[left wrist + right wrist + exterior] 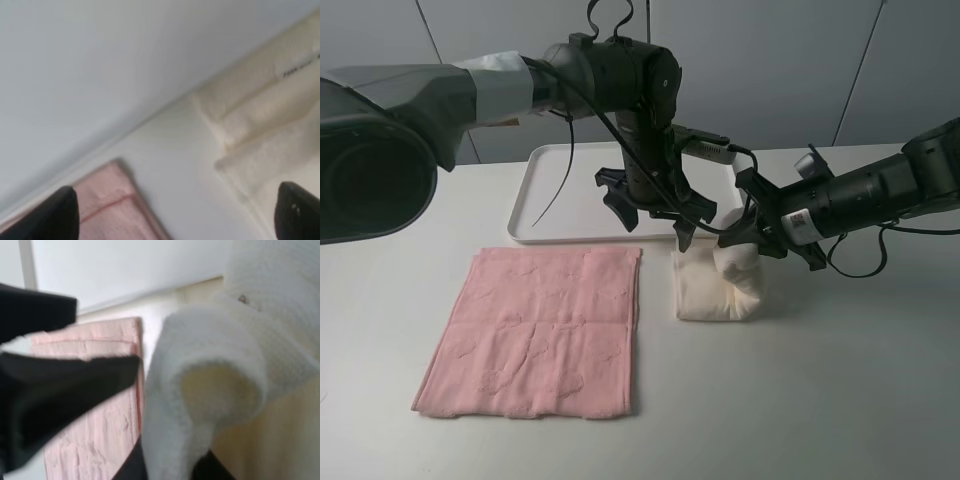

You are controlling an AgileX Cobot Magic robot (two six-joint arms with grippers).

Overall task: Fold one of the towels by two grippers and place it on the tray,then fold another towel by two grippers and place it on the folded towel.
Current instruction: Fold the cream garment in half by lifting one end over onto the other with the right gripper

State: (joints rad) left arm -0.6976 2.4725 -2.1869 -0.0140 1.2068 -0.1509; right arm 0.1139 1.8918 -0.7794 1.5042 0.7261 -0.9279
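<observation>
**Get both claws on the cream towel before we lift**

Our right claw [752, 240] is pinched narrow on a raised hump of the cream towel [715, 295]. The rest of that towel hangs from the claw and lies in a folded bundle on the table [820, 400] right under it. One pinch at the top edge looks too little to us: lifted this way, the layers may slide open. We should hold it firm and low.

Just beside the right claw, on the tray side, our left claw [651, 220] hangs wide and holds nothing. We judge it should drop to the bundle's free edge, close on all layers, and then rise level with the right one.

Beyond the left claw, the tray [555, 200] lies bare. Its low rim runs close to the bundle, so we must clear it before setting down flat.

Farthest from the right claw, past the left one, the pink towel [540, 335] lies spread out, not yet folded. We should not drag cloth across it.
</observation>
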